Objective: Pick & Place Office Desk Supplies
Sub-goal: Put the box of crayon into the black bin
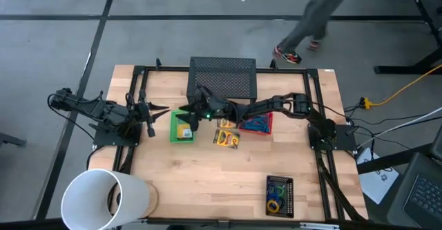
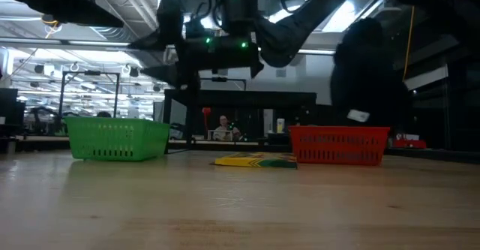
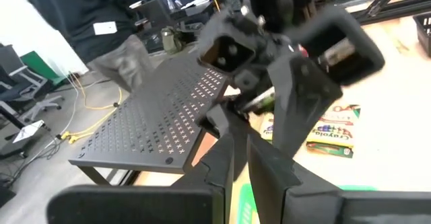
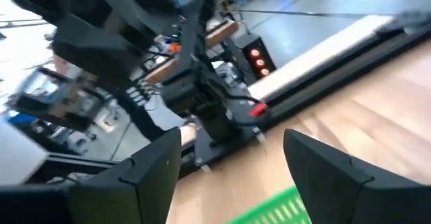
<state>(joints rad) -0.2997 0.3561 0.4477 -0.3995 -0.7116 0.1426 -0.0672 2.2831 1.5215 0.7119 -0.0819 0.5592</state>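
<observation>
My right gripper (image 1: 188, 114) reaches across the table and hangs open above the far end of the green tray (image 1: 173, 128), nothing between its fingers (image 4: 232, 150). A yellow crayon box (image 1: 183, 130) lies flat in that tray. Two more crayon boxes (image 1: 226, 139) lie on the wood between the green tray and the red tray (image 1: 268, 121), which holds the blue cord bundle (image 1: 255, 125). Coloured rubber-band rings (image 1: 276, 204) lie in the black tray (image 1: 270, 183) near the front edge. My left gripper (image 1: 159, 110) waits shut, just left of the green tray.
A black mesh riser (image 1: 222, 78) stands at the far edge behind the trays. A big white cylinder (image 1: 103, 199) lies at the near left corner. A person (image 1: 311, 23) walks on the floor beyond the table. Bare wood spreads across the near middle.
</observation>
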